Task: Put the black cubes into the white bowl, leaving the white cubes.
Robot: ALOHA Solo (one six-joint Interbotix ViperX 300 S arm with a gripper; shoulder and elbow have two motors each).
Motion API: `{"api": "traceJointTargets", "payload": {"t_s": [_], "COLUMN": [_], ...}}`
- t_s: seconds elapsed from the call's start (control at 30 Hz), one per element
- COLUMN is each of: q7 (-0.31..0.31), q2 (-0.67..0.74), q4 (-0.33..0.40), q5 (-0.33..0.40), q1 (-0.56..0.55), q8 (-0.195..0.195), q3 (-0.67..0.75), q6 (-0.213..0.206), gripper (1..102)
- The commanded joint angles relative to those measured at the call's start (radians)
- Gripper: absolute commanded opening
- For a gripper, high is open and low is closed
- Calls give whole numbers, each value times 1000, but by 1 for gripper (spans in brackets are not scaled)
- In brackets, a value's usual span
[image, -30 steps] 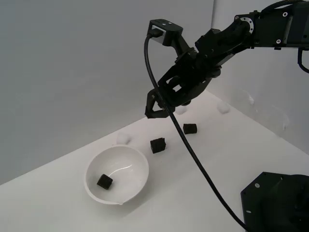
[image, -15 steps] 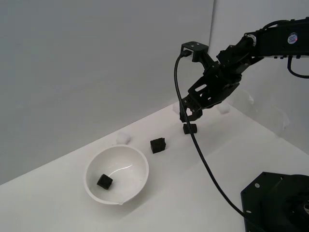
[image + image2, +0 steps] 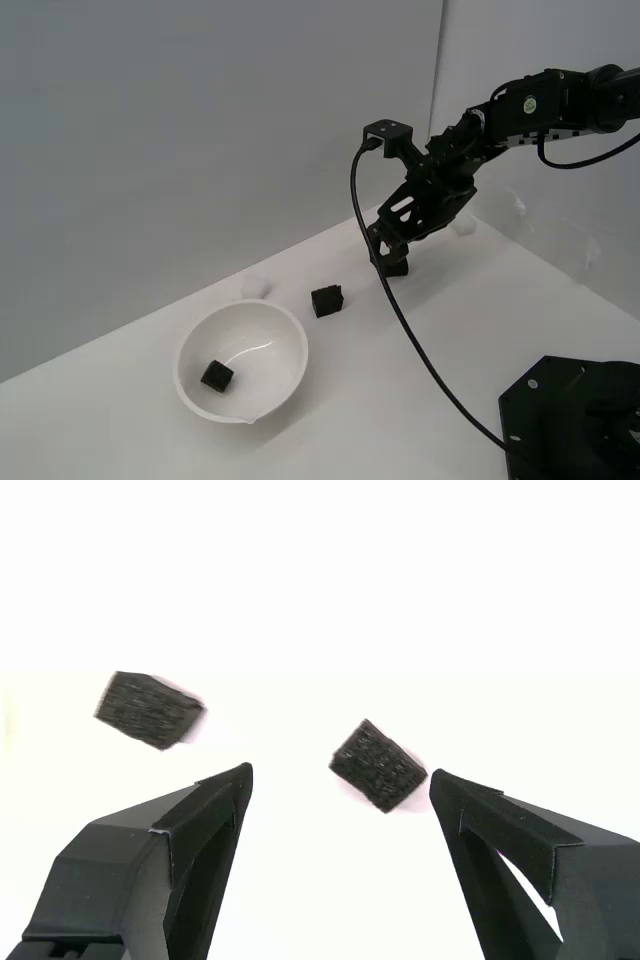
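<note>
Counting black cubes (image 3: 326, 300): three; bowl (image 3: 290, 340): one

arm (image 3: 520, 110): matte black | black cable (image 3: 400, 310) | tool (image 3: 340, 790): angular black fingers

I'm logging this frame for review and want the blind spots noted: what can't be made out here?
- Exterior view: the gripper covers most of the far black cube; contact cannot be told.
- Exterior view: the white cubes are faint against the table; their count is uncertain.
- Wrist view: the white bowl is out of frame; the other black cube is blurred.
</note>
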Motion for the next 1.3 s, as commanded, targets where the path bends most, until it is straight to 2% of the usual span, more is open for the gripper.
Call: {"api": "traceJointTargets", "payload": {"t_s": [0.0, 0.17, 0.47, 0.93, 1.0, 1.17, 1.27], "q7": [-5, -5, -5, -5, -3, 5, 12], "q2": [-11, -58, -112, -167, -163, -156, -156], "q4": [-12, -28, -57, -55, -55, -54, -52], "q5": [-18, -35, -64, -61, -61, -60, -58], "q1": [32, 55, 55, 49, 49, 49, 49], "q8": [20, 48, 48, 48, 48, 48, 48], "q3": [-3, -49, -106, -160, -156, -150, -150], "q6": [-12, -12, -14, -20, -20, -20, -20], "gripper": [100, 100, 100, 98, 92, 51, 36]}}
